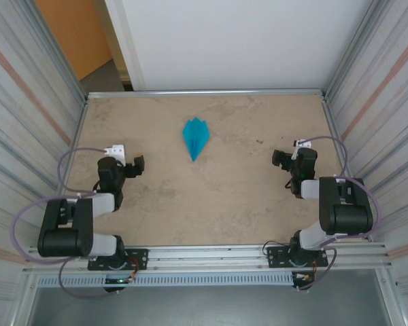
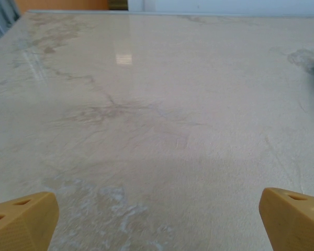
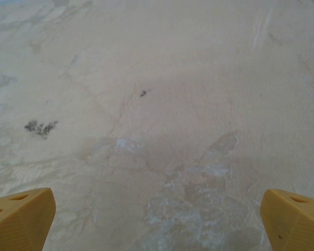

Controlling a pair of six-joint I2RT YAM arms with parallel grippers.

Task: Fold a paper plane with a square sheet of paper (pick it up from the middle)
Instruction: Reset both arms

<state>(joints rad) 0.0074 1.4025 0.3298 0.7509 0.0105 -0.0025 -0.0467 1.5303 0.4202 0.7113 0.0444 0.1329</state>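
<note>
On smooth marbled table (image 1: 224, 197), creased pointed paper plane (image 1: 195, 138).

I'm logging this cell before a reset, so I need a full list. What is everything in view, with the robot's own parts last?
paper plane: one, teal-blue, lying on the far middle of the table, nose toward the arms, apart from both
table: one, beige marbled, spanning the cell
dark marks: a patch and a speck, grey-black, on the table ahead of the right fingers
side panels: two, grey corrugated, left and right of the table
back board: one, white, behind the far edge
rail: one, silver, near edge, under the arm bases
left arm: one, black and grey, near left
right arm: one, black and grey, near right
left fingers: two, yellow-tan, open, nothing between
right fingers: two, yellow-tan, open, nothing between
</note>
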